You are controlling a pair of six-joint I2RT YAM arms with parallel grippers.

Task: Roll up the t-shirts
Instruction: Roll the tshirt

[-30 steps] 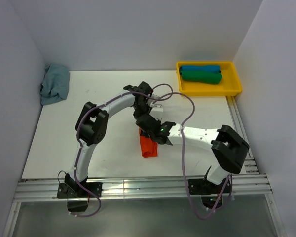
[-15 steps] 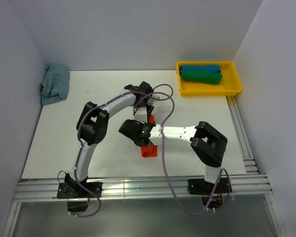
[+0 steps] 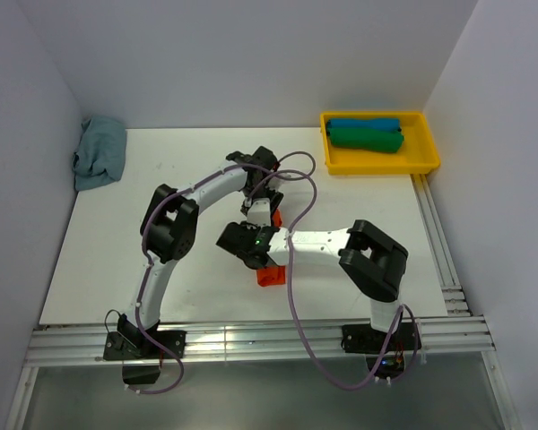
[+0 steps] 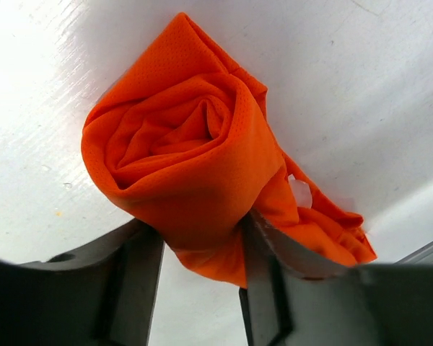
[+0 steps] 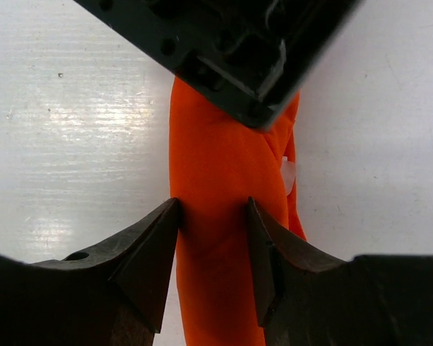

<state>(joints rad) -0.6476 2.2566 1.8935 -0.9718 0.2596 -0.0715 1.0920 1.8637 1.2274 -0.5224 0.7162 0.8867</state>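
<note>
Orange shirt (image 4: 195, 166) is rolled into a tube and lies on the white table (image 3: 117, 251). The right gripper (image 5: 213, 205) is part open across it, fingers on both sides. The left gripper (image 4: 202, 227) straddles the spiral end with cloth touching both fingers; squeezing or slack, cannot tell.

Plain pale walls (image 3: 251, 54) on three sides, metal rails (image 3: 251, 340) along the arm-base edge.

- **Top view:** the right arm's wrist covers most of the roll, so only the near end and a sliver show.
- **Right wrist view:** the left gripper's black body blocks the far end, and the frame cuts off the near end.
- **Label:** a small white label (image 5: 287, 176) peeks out right of the jaws.
- **Cables:** purple cables (image 3: 292, 296) loop over both arms.

Well beyond and right of the grippers is a yellow tray (image 3: 381, 167) holding a blue shirt (image 3: 363, 123) and a green shirt (image 3: 366, 139), both rolled, side by side. Far left of the grippers is a crumpled grey-blue cloth (image 3: 99, 152) against the wall.
</note>
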